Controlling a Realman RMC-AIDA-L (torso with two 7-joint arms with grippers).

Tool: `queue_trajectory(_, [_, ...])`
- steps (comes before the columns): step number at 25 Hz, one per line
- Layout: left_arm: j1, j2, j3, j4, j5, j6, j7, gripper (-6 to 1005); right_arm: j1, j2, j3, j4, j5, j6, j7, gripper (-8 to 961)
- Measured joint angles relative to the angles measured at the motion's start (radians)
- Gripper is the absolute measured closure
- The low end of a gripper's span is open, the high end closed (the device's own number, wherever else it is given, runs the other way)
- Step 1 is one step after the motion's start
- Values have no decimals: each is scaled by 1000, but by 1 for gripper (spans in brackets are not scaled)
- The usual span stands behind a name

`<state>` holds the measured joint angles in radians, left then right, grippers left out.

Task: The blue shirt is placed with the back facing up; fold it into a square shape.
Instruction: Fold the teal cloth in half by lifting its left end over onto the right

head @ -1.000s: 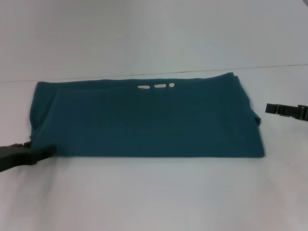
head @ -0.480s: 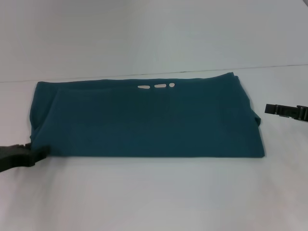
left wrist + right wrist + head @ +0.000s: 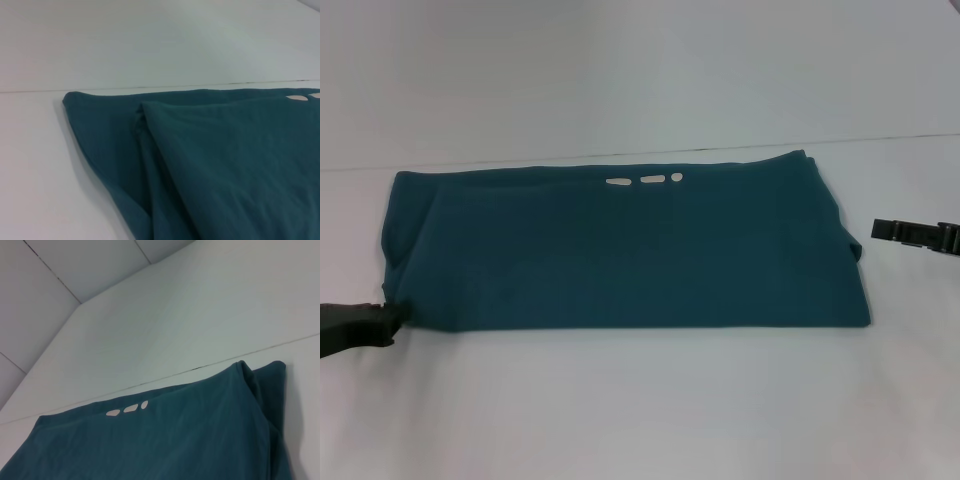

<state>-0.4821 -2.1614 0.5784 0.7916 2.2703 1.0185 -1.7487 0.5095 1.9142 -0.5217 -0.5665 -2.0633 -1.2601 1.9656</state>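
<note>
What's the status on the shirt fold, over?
Left gripper at near-left corner of the dark teal-blue fabric shirt. Right gripper off its right edge, apart. Shirt a wide rectangle, not square. Nothing in the way.

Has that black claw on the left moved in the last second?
Yes. The left gripper has slid back toward its own side: its tip lay over the near left corner of the blue shirt, and now sits just at that edge.

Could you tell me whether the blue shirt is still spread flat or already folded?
Folded. The blue shirt lies as a wide band, and the left wrist view shows one layer overlapping another.
</note>
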Motion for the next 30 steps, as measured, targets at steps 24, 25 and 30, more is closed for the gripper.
queue_trajectory(24, [4, 0, -3, 29, -6, 16, -3, 994, 21, 28, -8, 23, -157, 32, 83, 191])
queue_trajectory(25, [4, 0, -2, 29, -6, 16, -3, 994, 23, 29, -8, 26, -161, 33, 83, 191])
queue_trajectory(30, [4, 0, -2, 29, -4, 16, -3, 994, 39, 35, -10, 42, -190, 48, 84, 190])
